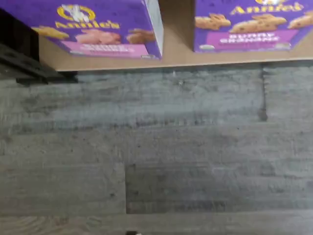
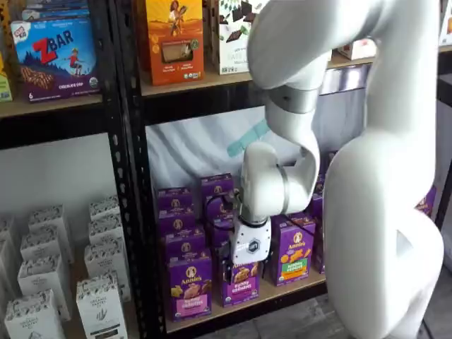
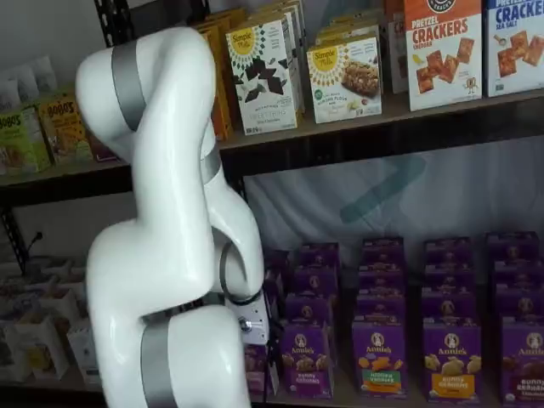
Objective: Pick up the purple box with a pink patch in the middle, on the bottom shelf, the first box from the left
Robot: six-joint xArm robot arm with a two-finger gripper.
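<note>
While my gripper [image 2: 236, 272] hangs wide open and empty, the upright purple carton with the pink label band [image 2: 189, 286] stands lower-left of it in a shelf view, on the tan wooden bottom shelf [image 2: 282, 291].

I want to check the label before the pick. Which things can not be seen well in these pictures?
- The purple box: the wrist view's edge cuts off its upper part, and the words on its pink band are blurred.
- The same box in a shelf view: its print is too small to read.
- In a shelf view the arm hides most or all of that box.
</note>
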